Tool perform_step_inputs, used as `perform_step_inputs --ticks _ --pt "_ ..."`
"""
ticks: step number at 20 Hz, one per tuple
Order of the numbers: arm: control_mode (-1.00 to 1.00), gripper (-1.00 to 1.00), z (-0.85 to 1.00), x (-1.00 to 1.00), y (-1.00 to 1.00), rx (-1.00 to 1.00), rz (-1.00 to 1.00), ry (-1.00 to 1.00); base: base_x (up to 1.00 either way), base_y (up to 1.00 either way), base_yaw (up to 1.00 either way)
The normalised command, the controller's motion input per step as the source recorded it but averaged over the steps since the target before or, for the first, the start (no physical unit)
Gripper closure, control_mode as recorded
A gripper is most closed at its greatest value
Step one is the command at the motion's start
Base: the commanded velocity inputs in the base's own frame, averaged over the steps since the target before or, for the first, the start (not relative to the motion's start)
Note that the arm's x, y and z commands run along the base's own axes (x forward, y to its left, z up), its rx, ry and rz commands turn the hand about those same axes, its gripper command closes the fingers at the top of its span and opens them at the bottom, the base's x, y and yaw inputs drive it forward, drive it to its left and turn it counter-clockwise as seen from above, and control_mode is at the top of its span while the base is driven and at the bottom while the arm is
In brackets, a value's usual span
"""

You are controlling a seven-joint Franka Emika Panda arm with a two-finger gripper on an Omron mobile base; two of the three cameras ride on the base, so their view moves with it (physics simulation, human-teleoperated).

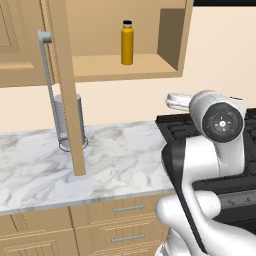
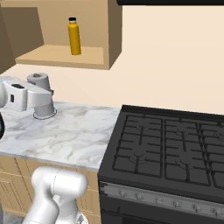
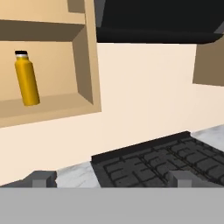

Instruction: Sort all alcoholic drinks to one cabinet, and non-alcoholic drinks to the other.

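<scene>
Orange bottle (image 1: 127, 42) shelved upright in narrow cabinet (image 1: 167, 67), upper frame, seemingly already sorted; hand (image 3: 111, 178) open, empty.

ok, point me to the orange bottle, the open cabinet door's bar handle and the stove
orange bottle (image 1: 127, 45): left base view, middle of its body, standing on the cabinet shelf.
bar handle (image 1: 48, 82): left base view, upper stretch of the grey vertical bar.
stove (image 2: 170, 148): right base view, black burner grate.

I can read no text anywhere in front of me. The orange bottle (image 1: 127, 42) on the cabinet shelf (image 1: 125, 66) carries no label or lettering, and the stove (image 2: 170, 148) front shows no markings I can make out.
</scene>
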Motion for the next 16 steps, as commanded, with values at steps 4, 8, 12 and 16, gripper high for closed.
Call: perform_step_inputs --ticks 4,8,12,16 --pt "-1.0 -1.0 -0.15 -0.53 -0.01 0.0 -0.06 0.01 0.0 0.0 0.0" --pt "-1.0 -1.0 0.0 0.0 0.0 0.0 0.0 0.0 0.0 0.0 0.0" --pt "1.0 -1.0 -0.04 -0.14 -0.02 0.0 -0.02 -0.05 -0.38 -0.27 -0.07" --pt "1.0 -1.0 0.0 0.0 0.0 0.0 0.0 0.0 -0.82 -0.78 -0.15"
